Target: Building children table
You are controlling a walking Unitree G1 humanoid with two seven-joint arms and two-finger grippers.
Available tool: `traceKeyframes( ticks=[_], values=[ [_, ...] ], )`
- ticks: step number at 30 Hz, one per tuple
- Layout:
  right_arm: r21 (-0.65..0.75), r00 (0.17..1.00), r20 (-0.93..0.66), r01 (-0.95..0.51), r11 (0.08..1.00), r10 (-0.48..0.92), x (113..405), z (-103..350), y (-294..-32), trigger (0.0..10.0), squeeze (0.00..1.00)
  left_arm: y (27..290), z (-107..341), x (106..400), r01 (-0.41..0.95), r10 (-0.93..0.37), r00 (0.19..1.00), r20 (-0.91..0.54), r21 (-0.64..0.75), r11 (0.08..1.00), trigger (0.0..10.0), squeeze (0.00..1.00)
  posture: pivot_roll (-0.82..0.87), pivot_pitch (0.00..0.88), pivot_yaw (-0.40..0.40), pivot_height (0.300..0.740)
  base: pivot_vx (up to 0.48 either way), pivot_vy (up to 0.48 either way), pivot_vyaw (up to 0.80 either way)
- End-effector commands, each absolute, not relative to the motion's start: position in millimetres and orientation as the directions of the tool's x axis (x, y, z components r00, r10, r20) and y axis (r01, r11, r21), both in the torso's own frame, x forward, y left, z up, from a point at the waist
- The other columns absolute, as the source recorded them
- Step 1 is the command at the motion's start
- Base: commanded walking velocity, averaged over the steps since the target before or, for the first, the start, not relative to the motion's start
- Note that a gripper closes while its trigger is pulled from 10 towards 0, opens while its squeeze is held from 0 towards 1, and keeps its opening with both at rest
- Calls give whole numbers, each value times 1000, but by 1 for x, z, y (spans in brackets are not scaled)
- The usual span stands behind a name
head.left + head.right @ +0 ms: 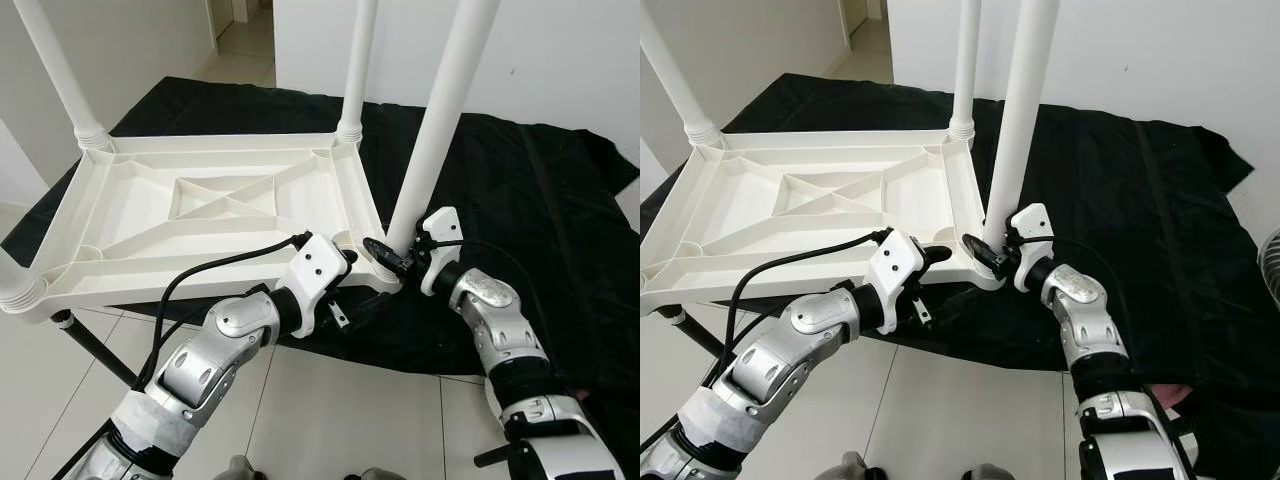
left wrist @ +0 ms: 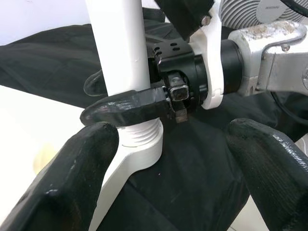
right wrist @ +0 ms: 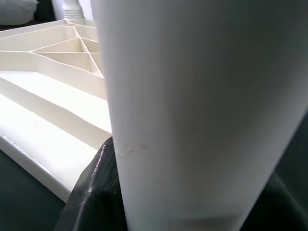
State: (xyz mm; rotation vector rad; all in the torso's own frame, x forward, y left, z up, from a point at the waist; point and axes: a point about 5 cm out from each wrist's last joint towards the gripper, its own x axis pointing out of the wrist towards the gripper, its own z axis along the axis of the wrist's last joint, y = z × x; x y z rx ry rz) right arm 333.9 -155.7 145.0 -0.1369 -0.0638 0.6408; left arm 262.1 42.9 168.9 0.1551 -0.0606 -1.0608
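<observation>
The white plastic tabletop (image 1: 150,285) lies upside down on a black cloth, its ribbed underside up. A white leg (image 1: 440,110) stands tilted in the near right corner socket (image 2: 139,139). My right gripper (image 1: 392,258) is shut on this leg just above its threaded base; one black finger (image 2: 125,107) crosses the leg's front, and the leg (image 3: 192,110) sits close against the right wrist camera. My left gripper (image 2: 168,159) is open, its two fingers spread on either side of that corner socket and apart from it.
Two more legs (image 1: 60,70) (image 1: 358,60) stand up at the far corners, and a third leg base (image 1: 20,290) is at the near left. The black cloth (image 1: 520,180) spreads to the right. A black rod (image 1: 95,350) slants out from under the tabletop.
</observation>
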Motion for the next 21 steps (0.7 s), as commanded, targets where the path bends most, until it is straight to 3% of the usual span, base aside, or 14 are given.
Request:
traceKeyframes(
  ticks=[1,6,9,10,13,21],
  values=[
    [-109,827,-19,-561,821,562,329,134,-153,10000,0,44,163,260,885,-890,452,-62,153,439,10000,0,-66,44,-1,740,0,0,0],
    [-87,867,23,-494,865,497,322,140,-146,10000,0,43,162,259,887,-891,448,-67,152,435,10000,0,-71,44,-1,740,0,0,0],
    [29,967,28,-255,967,254,313,142,-145,10000,0,44,161,259,888,-891,449,-69,152,435,10000,0,-75,41,-6,740,0,0,0],
    [29,967,28,-255,967,254,313,142,-145,10000,0,44,161,259,888,-891,449,-69,152,435,10000,0,-75,41,-6,740,0,0,0],
    [37,997,32,-77,996,76,301,146,-136,10000,0,43,161,260,887,-891,449,-66,150,436,10000,0,-78,43,-7,740,0,0,0],
    [7,997,35,-70,997,70,293,149,-121,10000,0,41,162,260,889,-893,445,-62,150,432,10000,0,-82,33,-16,740,0,0,0]
  ],
)
